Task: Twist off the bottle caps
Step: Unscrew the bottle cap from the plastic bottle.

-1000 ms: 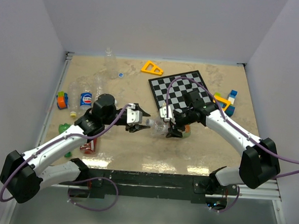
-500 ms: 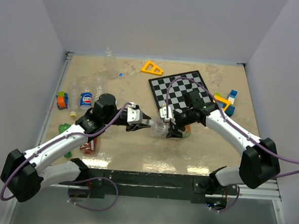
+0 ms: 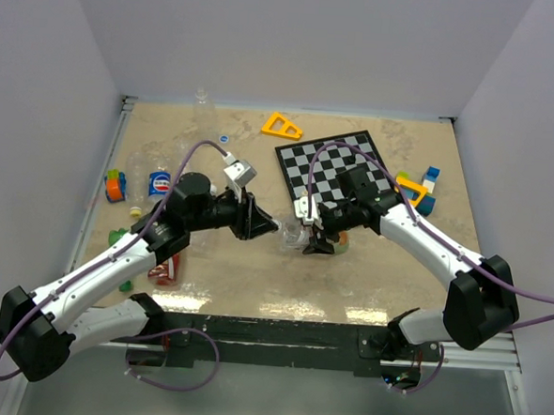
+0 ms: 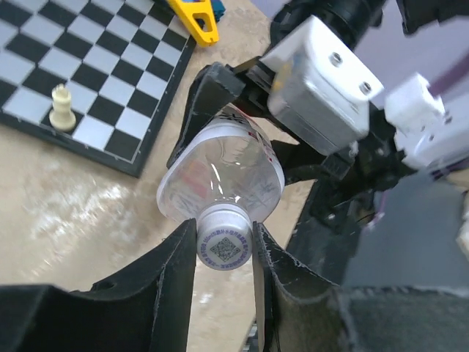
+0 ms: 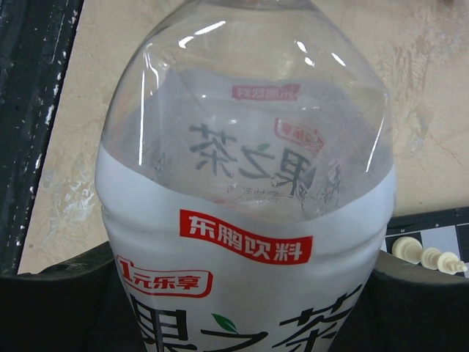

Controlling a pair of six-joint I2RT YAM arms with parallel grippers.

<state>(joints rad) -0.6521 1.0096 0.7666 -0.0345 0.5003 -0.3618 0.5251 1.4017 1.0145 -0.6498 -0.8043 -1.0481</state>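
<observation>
Centre of the top view: the two arms meet over the beige table [image 3: 216, 279], just below-left of the chessboard [image 3: 341, 164]. The bottle [image 3: 292, 235] is clear plastic w/ a white label and red and green print. It is held tilted btw. the two grippers, neck toward the left of the frame. If it touches the table, I cannot tell.

The right gripper [image 3: 315, 238] is clenched on the bottle body. In the right wrist view its black fingers [image 5: 58, 293] press the label from both sides, low in the frame, and the bottle fills nearly all the pic.

The left gripper [image 3: 268, 226] grasps the cap [image 4: 225, 246]. In the left wrist view, lower centre, this white cap w/ a small printed code on top sits btw. two black fingers [image 4: 179, 257], and both touch its sides. The cap is on the neck — loosened or not, I cannot tell.

A white chess piece [image 4: 64, 108] stands upright on the board, left side of that view.

Elsewhere in the top view:
- Left side: the cola bottle [image 3: 159, 183] w/ a blue label.
- Upper left: a clear bottle [image 3: 205, 114], and a small blue cap [image 3: 224, 138] on the table near it.
- Upper centre: a yellow triangle [image 3: 282, 126].
- Right of the board: coloured blocks [image 3: 427, 184].
</observation>
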